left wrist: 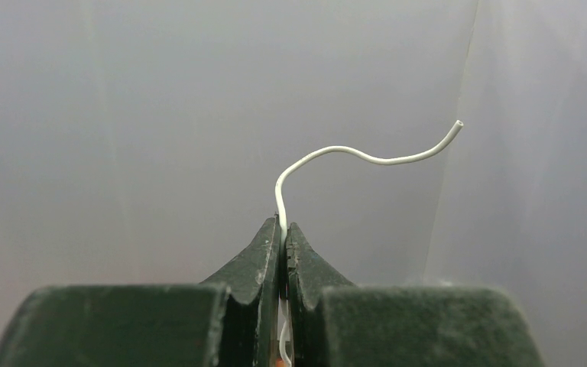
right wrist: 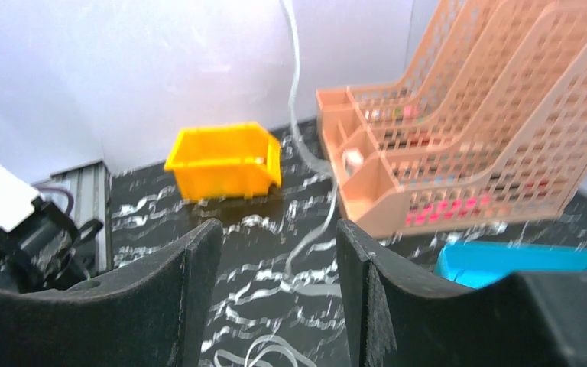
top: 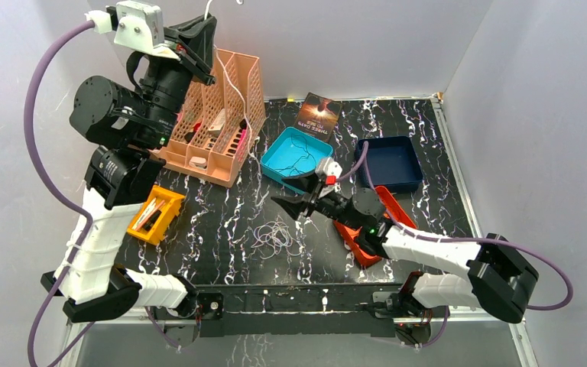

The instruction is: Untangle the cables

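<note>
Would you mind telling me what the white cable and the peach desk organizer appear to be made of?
The white cable looks like plastic-insulated wire, smooth and matte, holding a springy curve. The peach desk organizer seems moulded plastic: uniform colour, perforated grid walls.

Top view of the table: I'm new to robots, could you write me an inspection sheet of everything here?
Surface: black marbled table, partly covered.
Job's things: thin white cable hanging from the left hand, separate loose tangle on the table.
Clutter: peach organizer, yellow bin, teal tray, navy tray, red tray, book.
Hands: left hand shut on the white cable, high up; right hand open, low, facing the hanging cable.
Cables: purple lead looping along each arm.
Surroundings: plain pale walls.
</note>
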`<state>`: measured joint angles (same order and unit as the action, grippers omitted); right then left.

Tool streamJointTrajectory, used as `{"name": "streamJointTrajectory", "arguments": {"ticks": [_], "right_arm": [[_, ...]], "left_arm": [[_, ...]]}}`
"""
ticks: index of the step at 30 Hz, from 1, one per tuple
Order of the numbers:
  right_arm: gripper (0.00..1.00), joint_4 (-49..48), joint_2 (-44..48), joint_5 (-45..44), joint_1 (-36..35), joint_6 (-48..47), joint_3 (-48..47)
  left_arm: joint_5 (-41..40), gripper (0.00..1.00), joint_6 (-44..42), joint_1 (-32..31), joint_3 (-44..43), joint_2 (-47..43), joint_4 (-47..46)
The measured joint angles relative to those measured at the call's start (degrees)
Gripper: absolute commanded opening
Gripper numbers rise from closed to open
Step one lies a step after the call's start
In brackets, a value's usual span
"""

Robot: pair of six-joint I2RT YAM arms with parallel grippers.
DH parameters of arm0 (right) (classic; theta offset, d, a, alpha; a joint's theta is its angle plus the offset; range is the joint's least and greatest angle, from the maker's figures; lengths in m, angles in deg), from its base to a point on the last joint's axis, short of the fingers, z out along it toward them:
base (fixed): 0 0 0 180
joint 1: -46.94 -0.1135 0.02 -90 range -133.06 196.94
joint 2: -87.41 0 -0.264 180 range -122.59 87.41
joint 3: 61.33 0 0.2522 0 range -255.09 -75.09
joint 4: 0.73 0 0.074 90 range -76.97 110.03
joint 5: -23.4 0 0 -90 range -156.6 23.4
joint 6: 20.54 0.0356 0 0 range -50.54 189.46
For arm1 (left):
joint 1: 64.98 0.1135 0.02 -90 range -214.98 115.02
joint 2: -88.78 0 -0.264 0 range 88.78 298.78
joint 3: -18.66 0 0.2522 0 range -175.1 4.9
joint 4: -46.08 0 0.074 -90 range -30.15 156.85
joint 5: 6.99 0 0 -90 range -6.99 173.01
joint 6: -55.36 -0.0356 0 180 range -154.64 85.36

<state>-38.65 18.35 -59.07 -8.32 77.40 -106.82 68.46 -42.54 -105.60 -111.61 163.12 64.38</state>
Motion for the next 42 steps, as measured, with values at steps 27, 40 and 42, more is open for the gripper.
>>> {"name": "streamJointTrajectory", "arguments": {"ticks": [27, 40, 42], "right_arm": [[0.63, -4.8, -8.6, 7.0, 0.0, -16.9, -17.0], [0.37, -3.9, -11.3, 5.8, 0.0, -17.7, -20.3], [0.27, -3.4, -11.3, 5.7, 0.0, -17.8, -20.3]], "left_arm": [[0.8, 0.0, 2.2, 0.0, 0.9, 0.0, 0.4], [1.0, 0.0, 2.2, 0.0, 2.1, 0.0, 0.4], [1.0, 0.0, 2.2, 0.0, 2.2, 0.0, 0.4]]}}
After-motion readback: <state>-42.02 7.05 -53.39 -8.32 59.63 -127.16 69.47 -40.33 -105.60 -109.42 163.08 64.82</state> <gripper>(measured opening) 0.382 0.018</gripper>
